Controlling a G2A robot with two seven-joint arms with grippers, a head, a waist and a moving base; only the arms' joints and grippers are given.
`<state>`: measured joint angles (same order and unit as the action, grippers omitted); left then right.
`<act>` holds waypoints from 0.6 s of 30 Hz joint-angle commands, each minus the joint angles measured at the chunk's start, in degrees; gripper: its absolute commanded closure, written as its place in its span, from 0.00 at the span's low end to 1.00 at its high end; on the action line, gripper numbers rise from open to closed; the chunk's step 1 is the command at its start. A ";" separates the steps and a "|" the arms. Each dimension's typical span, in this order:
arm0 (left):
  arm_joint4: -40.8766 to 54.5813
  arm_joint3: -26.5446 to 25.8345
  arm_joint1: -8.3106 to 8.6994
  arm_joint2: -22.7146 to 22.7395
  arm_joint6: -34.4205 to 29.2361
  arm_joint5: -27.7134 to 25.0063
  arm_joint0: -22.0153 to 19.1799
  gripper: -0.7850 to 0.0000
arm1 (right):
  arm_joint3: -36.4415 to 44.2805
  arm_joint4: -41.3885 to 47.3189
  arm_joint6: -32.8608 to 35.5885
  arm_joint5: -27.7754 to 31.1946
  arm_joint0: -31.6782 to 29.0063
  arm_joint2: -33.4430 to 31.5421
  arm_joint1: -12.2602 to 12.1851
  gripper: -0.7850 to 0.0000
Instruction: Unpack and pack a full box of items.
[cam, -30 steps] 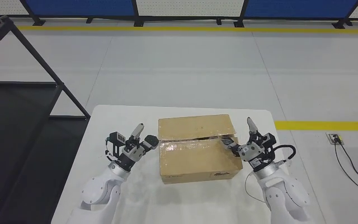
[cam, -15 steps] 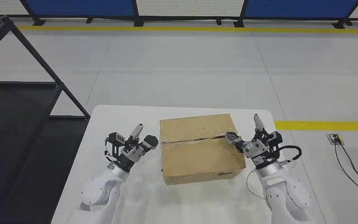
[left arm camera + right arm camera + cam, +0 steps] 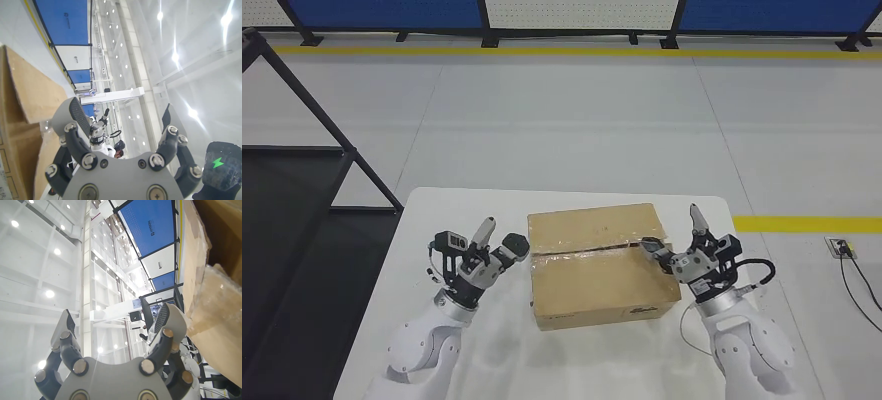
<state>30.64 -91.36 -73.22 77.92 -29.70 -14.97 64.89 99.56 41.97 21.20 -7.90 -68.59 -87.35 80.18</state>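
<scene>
One white table point(image 3: 442, 225) carries the whole scene, and on its middle sits the box point(image 3: 597, 265). It is plain brown cardboard, lying flat, with its long side across the table. Its top flaps are down and meet along a seam that runs from one short end to the other. Some clear tape shows crinkled along that seam, with a narrow dark gap towards the right end.

The arms come up from the near edge, one at each short end of the box. The left gripper point(image 3: 500, 238) sits just beside the left end, at about the level of the seam, jaws spread wide and holding nothing. From its own wrist camera the left gripper point(image 3: 122, 111) points upward, with the box point(image 3: 20, 94) close against the outer side of one finger – whether they touch, I cannot tell.

The right gripper point(image 3: 672, 232) is at the right end, also spread wide and holding nothing. In the wrist view of the right gripper point(image 3: 116, 313), the back of one finger rests against the taped edge of the box point(image 3: 208, 298).
</scene>
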 commanded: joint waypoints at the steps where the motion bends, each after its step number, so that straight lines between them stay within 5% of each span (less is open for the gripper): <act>1: -1.53 1.90 -0.15 -1.54 0.11 1.05 -1.06 0.00 | -0.01 0.01 0.02 0.00 0.10 0.20 -0.04 0.00; 18: -5.33 12.13 -1.08 -6.35 1.15 2.21 -5.53 0.00 | 0.11 0.35 0.97 -0.32 0.53 0.89 -0.59 0.00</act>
<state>25.51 -79.33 -74.29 71.62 -28.61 -12.79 59.39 99.69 42.26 22.18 -8.28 -68.16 -86.47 79.61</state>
